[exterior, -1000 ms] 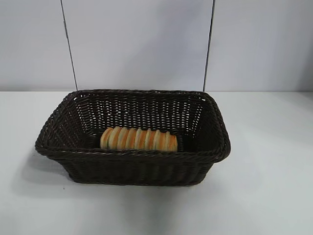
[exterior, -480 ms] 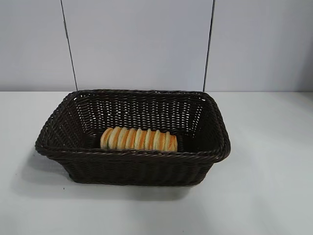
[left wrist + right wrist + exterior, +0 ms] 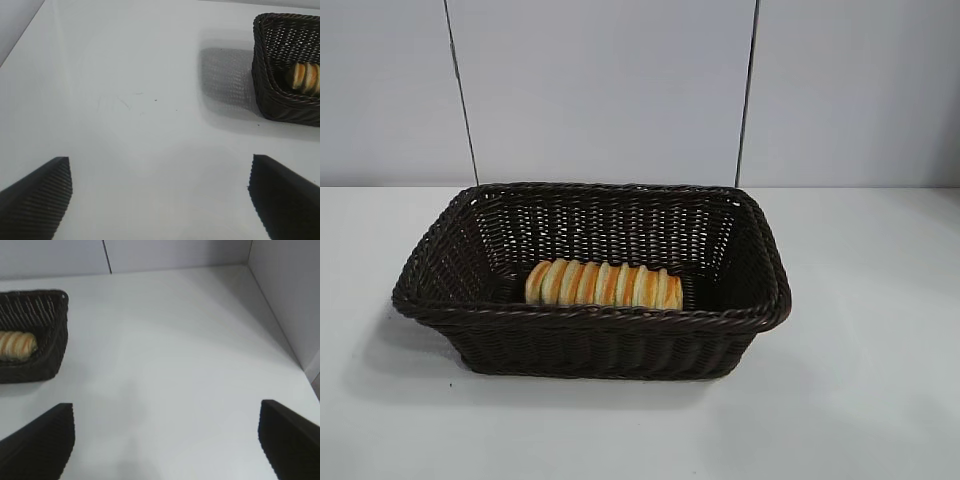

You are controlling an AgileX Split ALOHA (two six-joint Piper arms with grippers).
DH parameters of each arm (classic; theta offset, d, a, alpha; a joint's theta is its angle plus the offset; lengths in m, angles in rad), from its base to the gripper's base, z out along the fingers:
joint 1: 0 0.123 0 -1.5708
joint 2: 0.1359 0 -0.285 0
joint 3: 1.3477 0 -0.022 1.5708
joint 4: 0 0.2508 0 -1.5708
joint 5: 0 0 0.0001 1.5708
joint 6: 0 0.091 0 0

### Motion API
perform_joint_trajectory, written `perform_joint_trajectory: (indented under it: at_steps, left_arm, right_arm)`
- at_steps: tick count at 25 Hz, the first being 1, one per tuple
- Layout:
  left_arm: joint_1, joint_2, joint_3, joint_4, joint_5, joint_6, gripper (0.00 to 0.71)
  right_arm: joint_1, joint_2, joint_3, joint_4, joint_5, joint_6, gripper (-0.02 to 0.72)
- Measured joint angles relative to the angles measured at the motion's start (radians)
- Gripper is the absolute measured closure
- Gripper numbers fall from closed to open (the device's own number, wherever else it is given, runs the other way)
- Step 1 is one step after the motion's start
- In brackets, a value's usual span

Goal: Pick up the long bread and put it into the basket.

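Inside the woven wicker basket (image 3: pixel 590 325) lies the ridged, striped long bread (image 3: pixel 604 285); both tools, left (image 3: pixel 160 200) and right (image 3: pixel 167 440), gape empty.

The long bread (image 3: pixel 604 285), an oblong golden-tan loaf banded crosswise with orange and pale cream stripes, lies flat on the floor of the basket (image 3: pixel 590 318), lengthwise along the near wall and slightly left of centre. The basket, a large rectangular dark brown wicker piece with flared sides and a braided rim, stands upright on the white table (image 3: pixel 860 400). From each wrist view only one end of the loaf (image 3: pixel 306 78) (image 3: pixel 17 344) shows over the rim.
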Motion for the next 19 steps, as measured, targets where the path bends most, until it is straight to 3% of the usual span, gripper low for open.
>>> perform_joint_trajectory:
  at_steps: [19]
  left_arm:
    - [0.000, 0.000, 0.000, 0.001, 0.000, 0.000, 0.016]
  right_arm:
    - [0.000, 0.000, 0.049, 0.024, -0.094, 0.000, 0.009]
